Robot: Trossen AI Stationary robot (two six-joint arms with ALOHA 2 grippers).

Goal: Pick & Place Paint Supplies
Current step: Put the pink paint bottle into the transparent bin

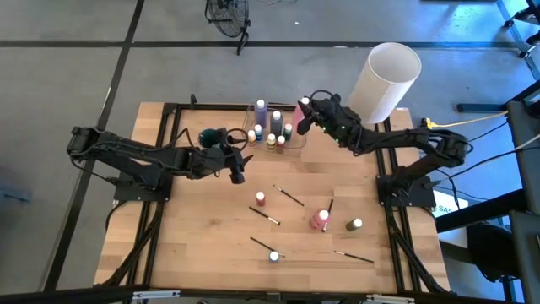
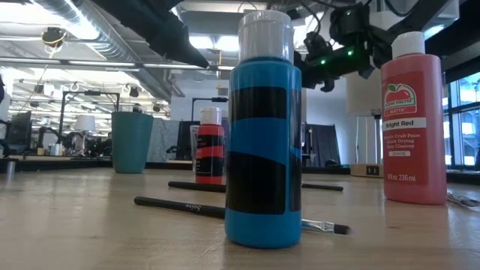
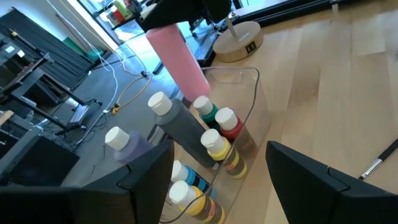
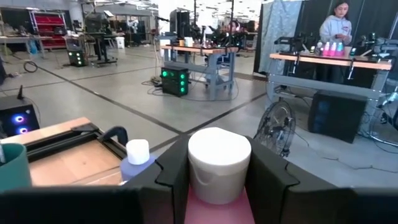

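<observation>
Holding a pink bottle (image 3: 180, 59) clenched in the right hand (image 1: 301, 116) above the clear container (image 1: 291, 142), several bottles already inside; left hand (image 1: 237, 166) released beside it; bottles and paintbrushes (image 1: 288, 196) remain on counter (image 1: 194, 236)

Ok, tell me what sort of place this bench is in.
Probably a robotics lab or workshop: bare concrete floor, workbenches loaded with gear, exposed ceiling ducts, and a person at a far bench.

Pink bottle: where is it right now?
The pink bottle is clamped in the right gripper, held tilted just above the clear container at the table's far edge, over the free end beside the bottles already standing inside; the white cylinder is to its right.
</observation>
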